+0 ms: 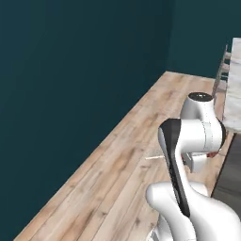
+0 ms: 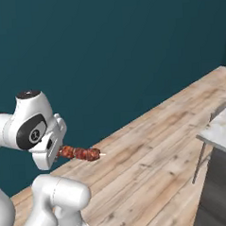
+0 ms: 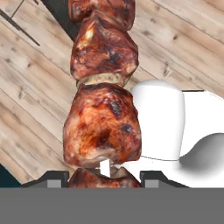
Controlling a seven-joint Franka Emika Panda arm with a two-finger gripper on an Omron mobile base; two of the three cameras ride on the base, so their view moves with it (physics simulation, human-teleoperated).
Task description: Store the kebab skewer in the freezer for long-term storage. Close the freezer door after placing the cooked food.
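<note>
The white arm is folded in close above its base, with the hand pointing sideways over the wooden floor (image 2: 150, 146). The gripper (image 3: 104, 178) is squeezed tight on one kebab skewer (image 2: 79, 153). The stick pokes out level from the hand, up in the air. The hand view shows two brown-red meat chunks in full and parts of two more. A dark teal wall (image 1: 70, 80) stands behind. No writing can be read.
</note>
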